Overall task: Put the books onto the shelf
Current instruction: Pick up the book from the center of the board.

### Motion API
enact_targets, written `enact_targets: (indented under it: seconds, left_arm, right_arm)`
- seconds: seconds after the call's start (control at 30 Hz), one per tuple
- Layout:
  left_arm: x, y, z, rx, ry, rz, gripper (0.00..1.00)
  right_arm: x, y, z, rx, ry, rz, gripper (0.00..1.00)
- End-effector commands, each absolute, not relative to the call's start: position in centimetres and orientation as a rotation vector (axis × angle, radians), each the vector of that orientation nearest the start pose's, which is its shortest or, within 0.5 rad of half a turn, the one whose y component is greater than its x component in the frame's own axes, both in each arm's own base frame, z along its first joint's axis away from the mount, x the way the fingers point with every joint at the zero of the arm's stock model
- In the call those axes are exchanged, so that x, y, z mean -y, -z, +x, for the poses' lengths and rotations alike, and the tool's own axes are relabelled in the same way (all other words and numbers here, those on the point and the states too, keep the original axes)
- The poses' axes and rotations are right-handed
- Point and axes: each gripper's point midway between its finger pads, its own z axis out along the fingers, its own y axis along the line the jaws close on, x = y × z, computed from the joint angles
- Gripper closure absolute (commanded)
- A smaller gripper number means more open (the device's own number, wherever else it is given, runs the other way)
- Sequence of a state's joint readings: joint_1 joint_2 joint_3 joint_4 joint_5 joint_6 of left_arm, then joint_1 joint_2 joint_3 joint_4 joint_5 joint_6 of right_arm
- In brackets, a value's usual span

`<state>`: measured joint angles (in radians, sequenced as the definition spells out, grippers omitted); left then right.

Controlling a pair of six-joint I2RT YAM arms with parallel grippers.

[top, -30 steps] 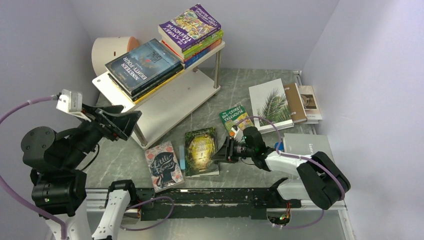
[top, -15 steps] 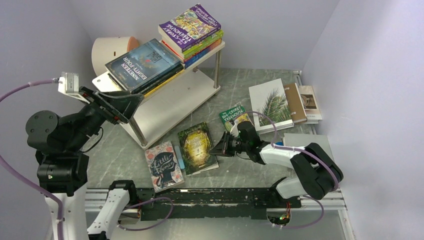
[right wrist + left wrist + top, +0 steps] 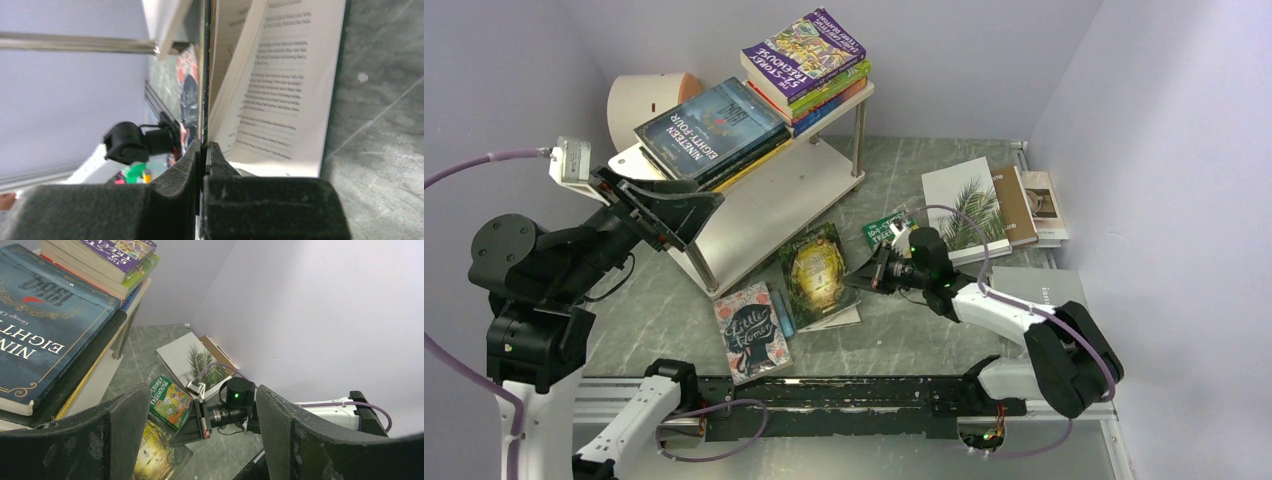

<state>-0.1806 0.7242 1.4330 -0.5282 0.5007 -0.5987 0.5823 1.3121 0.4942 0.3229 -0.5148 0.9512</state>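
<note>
Your left gripper hangs above the table with its jaws spread wide and nothing between them, just beside the near-left end of the shelf. On the shelf's top board lie two stacks: the Nineteen Eighty-Four pile and, further right, the Treehouse pile. Down on the table, Little Women lies flat, with the green-gold book just beside it. Your right gripper is clamped tight on that book's cover alone, and the pages fall away from it. Behind the gripper sits a green Treehouse paperback, then the white palm-leaf book, the brown book and the grey book
</note>
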Motion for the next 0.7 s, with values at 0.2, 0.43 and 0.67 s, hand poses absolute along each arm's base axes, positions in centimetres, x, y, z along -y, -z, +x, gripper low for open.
enact_targets:
  seconds: [0.2,0.43,0.67]
  left_arm:
    - [15.5,-48.1,18.2,-1.569,1.086,0.153,0.17]
    - [16.7,-47.4,19.4,-1.598,1.193,0.141,0.17]
    - [17.6,-45.9,21.4,-1.677,1.243,0.119,0.18]
  right_arm:
    - [-24.7,-21.0,23.0,-1.988,-1.651,0.103,1.00]
    - [-22.3,-23.9,20.9,-1.768,-1.764,0.228,1.00]
    - [-20.5,-28.1,19.5,-1.503,-1.822,0.239,1.00]
